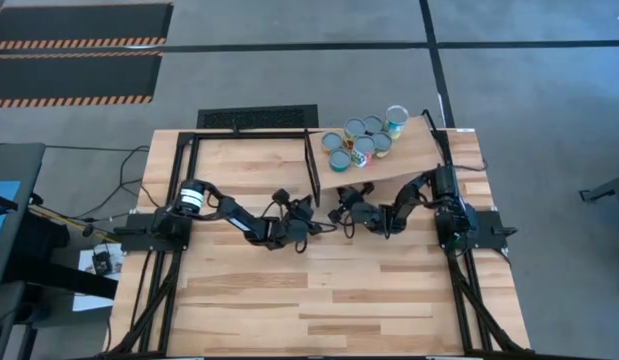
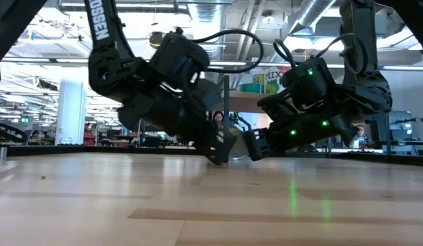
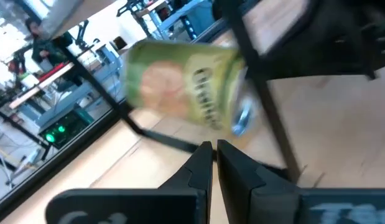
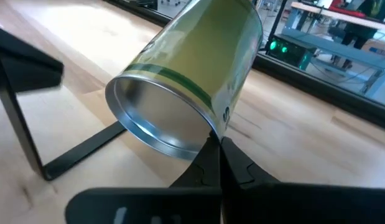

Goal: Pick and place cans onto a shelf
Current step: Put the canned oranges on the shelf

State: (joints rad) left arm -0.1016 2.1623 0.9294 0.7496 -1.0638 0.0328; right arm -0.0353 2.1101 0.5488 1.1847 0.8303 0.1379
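Note:
A green-labelled can is held tilted over the wooden table; it shows in the right wrist view (image 4: 198, 68) and, blurred, in the left wrist view (image 3: 180, 84). My right gripper (image 4: 217, 148) is shut, with its tips at the can's silvery end. My left gripper (image 3: 213, 152) is shut and stands just short of the can's other side. In the high view both grippers, left (image 1: 311, 213) and right (image 1: 342, 211), meet near the shelf's black frame (image 1: 314, 165), and the tilted can is hidden there. Several more cans (image 1: 362, 140) stand upright on the shelf board (image 1: 419, 152). My right gripper's shut fingertips (image 4: 211, 152) pinch the can's silvery end rim (image 4: 208, 127). They come level along the table. The can is held tilted by its rim.
The shelf's thin black frame legs stand close by the can (image 4: 24, 137) (image 3: 267, 106). The table (image 1: 319, 300) shows bare wood toward its near edge. Beyond the table the low view shows a workshop room with a person (image 2: 216, 117) far back.

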